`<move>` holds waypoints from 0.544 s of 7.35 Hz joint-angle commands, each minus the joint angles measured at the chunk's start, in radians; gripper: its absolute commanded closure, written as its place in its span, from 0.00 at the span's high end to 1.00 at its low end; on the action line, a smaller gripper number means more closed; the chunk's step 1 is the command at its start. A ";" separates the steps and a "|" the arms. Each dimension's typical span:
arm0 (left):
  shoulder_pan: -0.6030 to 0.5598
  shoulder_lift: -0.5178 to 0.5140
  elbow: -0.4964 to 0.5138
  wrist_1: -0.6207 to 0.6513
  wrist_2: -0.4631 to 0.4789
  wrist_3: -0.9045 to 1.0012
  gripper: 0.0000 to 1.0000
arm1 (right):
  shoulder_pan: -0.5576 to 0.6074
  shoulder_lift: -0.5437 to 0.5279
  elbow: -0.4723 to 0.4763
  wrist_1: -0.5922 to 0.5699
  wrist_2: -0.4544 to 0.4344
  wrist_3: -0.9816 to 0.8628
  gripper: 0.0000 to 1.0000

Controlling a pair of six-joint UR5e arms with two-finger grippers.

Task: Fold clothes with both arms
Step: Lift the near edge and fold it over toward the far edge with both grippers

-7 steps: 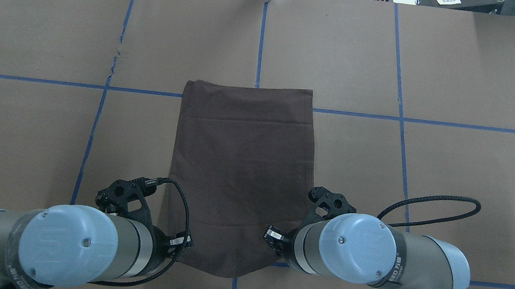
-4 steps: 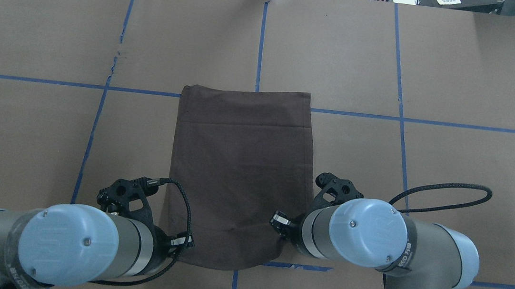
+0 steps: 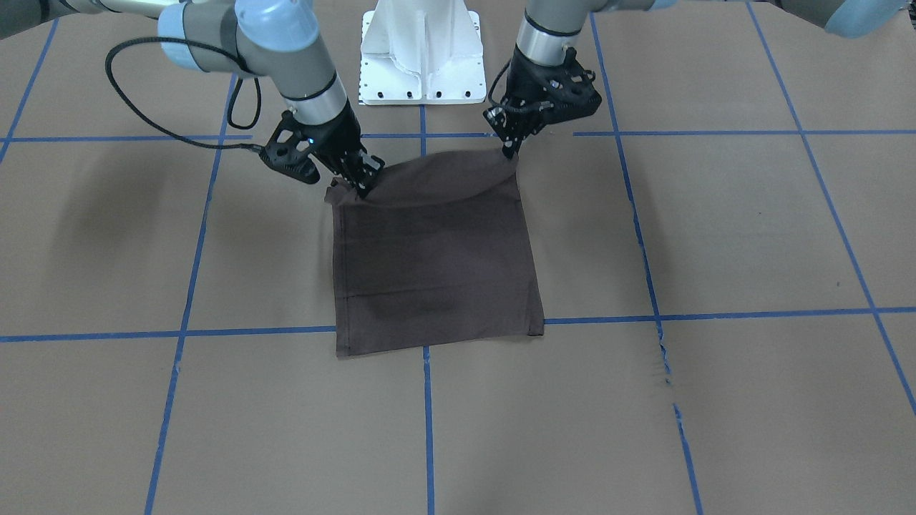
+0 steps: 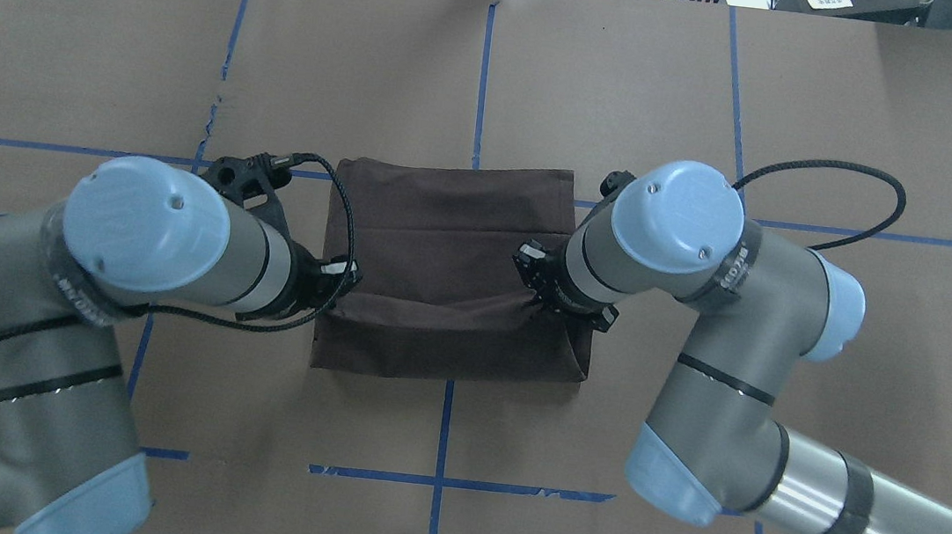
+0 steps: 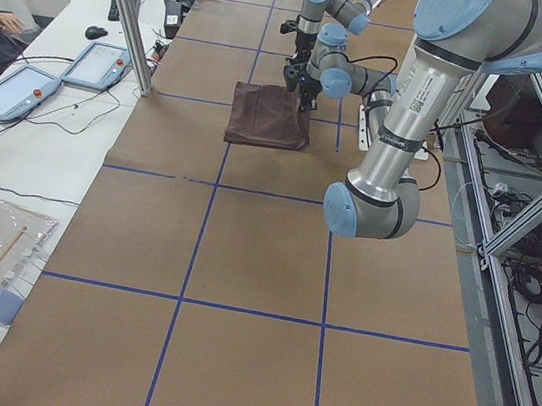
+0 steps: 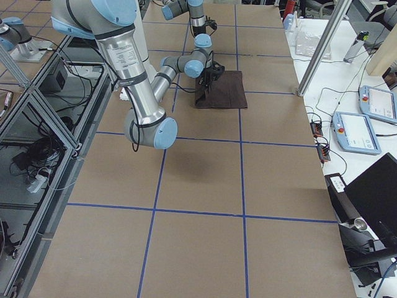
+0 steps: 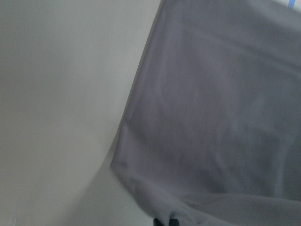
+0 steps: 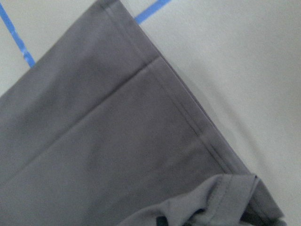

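The dark brown T-shirt [image 4: 453,229] lies at the middle of the paper-covered table [image 4: 635,98], narrowed to a rectangle with no sleeves showing. The crosswise fold is judged half made; laying down and release are left. Its near edge is held raised above the lower layer. One corner is clamped in the left gripper [image 3: 510,148], the other in the right gripper [image 3: 361,184].

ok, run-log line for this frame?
phase: mid-fold | dark brown short-sleeved T-shirt: near end doubled over | left black two-finger gripper: shut on corner | right black two-finger gripper: shut on corner
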 commanded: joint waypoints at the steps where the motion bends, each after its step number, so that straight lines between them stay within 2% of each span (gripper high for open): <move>1: -0.104 -0.056 0.285 -0.244 -0.013 0.024 0.00 | 0.119 0.124 -0.365 0.235 0.083 -0.014 0.00; 2: -0.175 -0.111 0.410 -0.297 -0.012 0.027 0.24 | 0.146 0.198 -0.529 0.293 0.086 -0.058 0.09; 3: -0.204 -0.162 0.526 -0.359 -0.004 0.156 0.99 | 0.172 0.230 -0.585 0.295 0.077 -0.187 0.99; 4: -0.239 -0.164 0.552 -0.390 -0.005 0.220 1.00 | 0.206 0.237 -0.595 0.297 0.079 -0.228 1.00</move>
